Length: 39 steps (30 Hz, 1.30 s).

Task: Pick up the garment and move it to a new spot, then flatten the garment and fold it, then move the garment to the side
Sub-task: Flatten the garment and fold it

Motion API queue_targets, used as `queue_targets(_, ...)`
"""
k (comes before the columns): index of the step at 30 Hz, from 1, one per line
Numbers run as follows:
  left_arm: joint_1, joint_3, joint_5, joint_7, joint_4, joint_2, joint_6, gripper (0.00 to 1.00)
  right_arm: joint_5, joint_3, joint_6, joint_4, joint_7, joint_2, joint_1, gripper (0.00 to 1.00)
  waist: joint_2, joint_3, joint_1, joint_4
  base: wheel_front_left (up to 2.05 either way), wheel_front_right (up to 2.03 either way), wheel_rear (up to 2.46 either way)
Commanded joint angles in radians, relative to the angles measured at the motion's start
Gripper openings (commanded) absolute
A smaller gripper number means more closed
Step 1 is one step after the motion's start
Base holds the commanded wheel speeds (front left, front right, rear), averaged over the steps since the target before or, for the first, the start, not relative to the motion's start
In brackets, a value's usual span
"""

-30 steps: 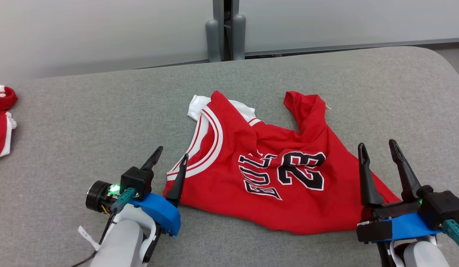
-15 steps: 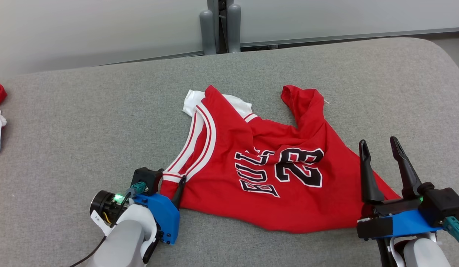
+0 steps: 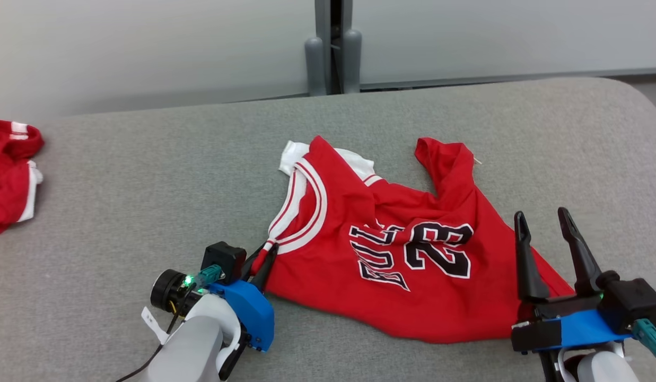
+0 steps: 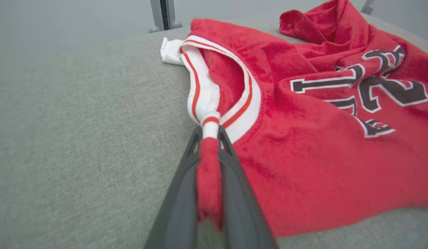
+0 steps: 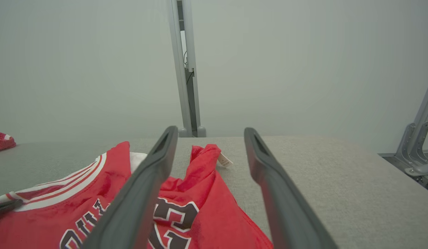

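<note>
Though sideways, black "23" on red jersey (image 3: 423, 302)

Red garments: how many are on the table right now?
2. A jersey lies mid-table, its corner pinched by the left gripper; a second garment sits at the far left edge, partly cut off. Others may be hidden.

Even, diffuse light is noted; soft shadow is cast just under the left gripper (image 3: 268, 248); its fingers (image 4: 179, 207) are rendered soft nearest the lens
</note>
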Motion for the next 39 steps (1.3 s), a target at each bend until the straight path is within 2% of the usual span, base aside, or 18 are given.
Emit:
queue_targets(1, 0.027, 0.008, -0.009, -0.015, -0.030, 0.010, -0.002, 0.00, 0.009, -0.004, 0.000, 0.004, -0.001, 0.006, 0.019, 1.00, 0.0000, -0.031, 0.0000, 0.029, 0.00, 0.00, 0.00)
queue_targets(4, 0.061, 0.023, -0.009, -0.022, -0.098, 0.024, 0.008, 0.00, 0.012, -0.009, 0.000, 0.007, -0.001, 0.009, 0.038, 1.00, 0.0000, -0.058, 0.0000, 0.058, 0.00, 0.00, 0.00)
queue_targets(6, 0.090, 0.044, -0.005, -0.022, -0.194, 0.035, 0.023, 0.00, 0.015, -0.015, 0.000, 0.007, -0.001, 0.012, 0.052, 1.00, 0.0000, -0.074, 0.0000, 0.081, 0.00, 0.00, 0.00)
queue_targets(14, 0.290, 0.084, 0.039, -0.022, -0.521, 0.127, 0.091, 0.00, 0.024, -0.030, 0.000, 0.016, -0.001, 0.022, 0.090, 1.00, 0.0000, -0.108, 0.0000, 0.160, 0.00, 0.00, 0.00)
queue_targets(23, 0.434, 0.099, 0.036, 0.059, -0.792, 0.219, 0.156, 0.00, 0.027, -0.039, 0.000, 0.018, -0.001, 0.031, 0.096, 1.00, 0.0000, -0.106, 0.0000, 0.187, 0.00, 0.00, 0.00)
queue_targets(29, 0.450, 0.094, 0.035, 0.090, -0.864, 0.233, 0.169, 0.00, 0.030, -0.034, 0.000, 0.025, -0.001, 0.032, 0.086, 1.00, 0.0000, -0.098, 0.0000, 0.168, 0.00, 0.00, 0.00)
queue_targets(39, 0.332, 0.064, 0.054, 0.092, -0.854, 0.203, 0.142, 0.00, 0.028, -0.034, 0.000, 0.031, -0.001, 0.027, 0.044, 1.00, 0.0000, -0.050, 0.0000, 0.080, 0.00, 0.00, 0.00)
